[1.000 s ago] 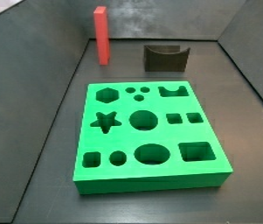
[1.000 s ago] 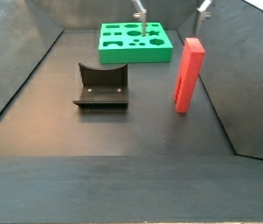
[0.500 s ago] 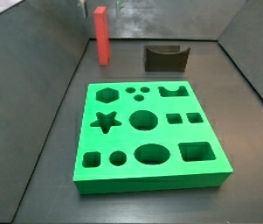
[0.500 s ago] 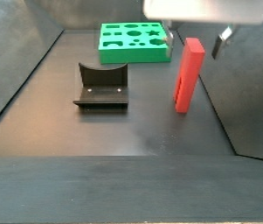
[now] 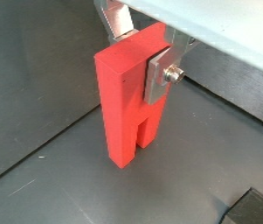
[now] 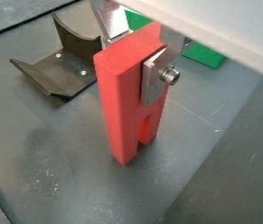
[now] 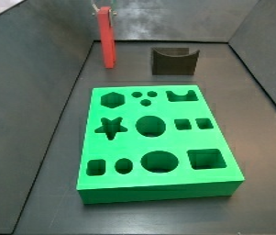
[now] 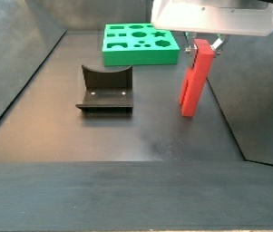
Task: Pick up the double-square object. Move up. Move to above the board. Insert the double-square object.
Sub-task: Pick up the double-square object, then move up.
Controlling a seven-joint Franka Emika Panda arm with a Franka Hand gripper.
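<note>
The tall slim red plastic double-square object (image 8: pixel 196 82) stands upright on the dark floor right of centre in a side view, so lifting, carrying and inserting all remain, and the thick bright green board (image 7: pixel 156 141) lies well apart. The gripper (image 6: pixel 136 54) straddles its top, silver fingers (image 5: pixel 161 73) against its sides, apparently closing on it.

Red double-square object (image 8: pixel 197 80) upright on floor; green board (image 7: pixel 156 139) flat.
</note>
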